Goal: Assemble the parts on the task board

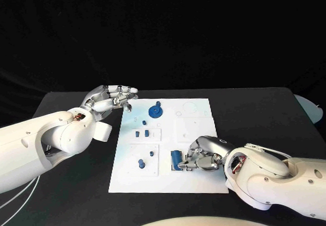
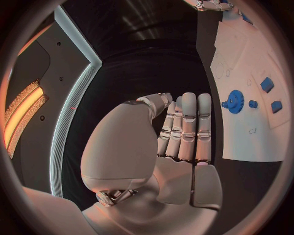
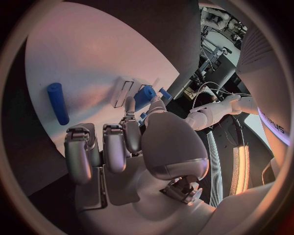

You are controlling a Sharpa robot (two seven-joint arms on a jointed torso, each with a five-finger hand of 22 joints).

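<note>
My right hand (image 1: 200,159), fingers curled at the board's (image 1: 198,184) five o'clock, nudges a peg (image 1: 177,156) (grip unclear); next, seat it. Left hand (image 1: 109,99) idle, holding nothing.

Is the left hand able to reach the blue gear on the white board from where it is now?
Probably yes. The left hand hovers empty at the board's far left corner, and the blue gear stands close beside it with nothing between them.

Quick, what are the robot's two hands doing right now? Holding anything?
Left hand: holds nothing, fingers straight, hovering by the task board's far left corner.
Right hand: down on the board beside a blue cylinder; cannot tell if it grips anything.
</note>
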